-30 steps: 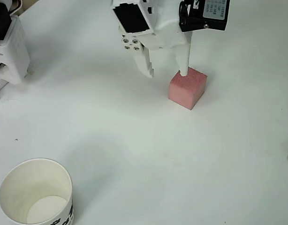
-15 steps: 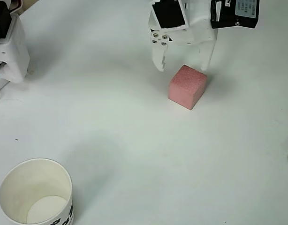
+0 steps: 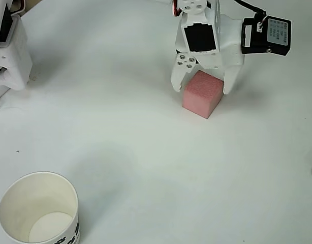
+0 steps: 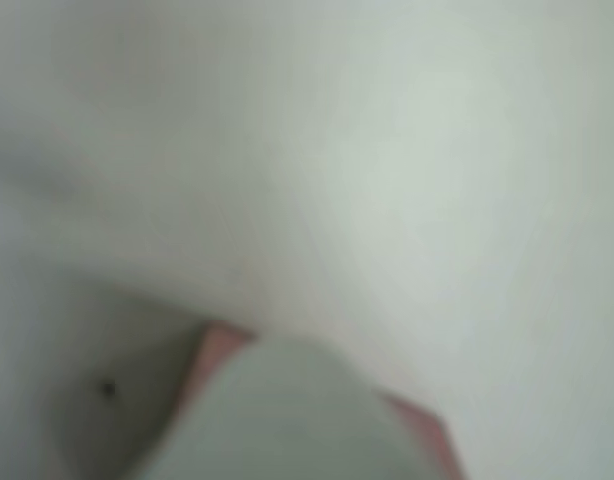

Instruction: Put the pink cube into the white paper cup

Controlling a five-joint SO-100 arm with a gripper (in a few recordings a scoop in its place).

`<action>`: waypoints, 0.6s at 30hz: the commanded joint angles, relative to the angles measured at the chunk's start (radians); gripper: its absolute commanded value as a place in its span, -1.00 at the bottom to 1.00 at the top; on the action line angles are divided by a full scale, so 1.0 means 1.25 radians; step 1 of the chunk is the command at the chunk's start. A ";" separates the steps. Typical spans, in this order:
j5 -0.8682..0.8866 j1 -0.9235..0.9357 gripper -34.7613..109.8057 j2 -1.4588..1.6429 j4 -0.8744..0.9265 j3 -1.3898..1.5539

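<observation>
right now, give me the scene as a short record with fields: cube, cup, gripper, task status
cube: the pink cube sits on the white table, upper middle of the overhead view
cup: the white paper cup stands upright at the lower left, nothing inside, far from the cube
gripper: the gripper is open, one finger on each side of the cube's far end, not closed on it
wrist view: blurred, a bit of pink at the bottom
task status: cube not yet gripped or lifted

The hand (image 3: pixel 203 87) has shifted right and now straddles the pink cube (image 3: pixel 202 94).
</observation>
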 commanded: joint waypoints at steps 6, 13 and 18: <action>0.002 -0.004 -0.05 0.022 0.015 -0.074; 0.026 -0.021 -0.28 0.026 0.015 -0.074; 0.027 -0.021 -0.28 0.026 0.023 -0.072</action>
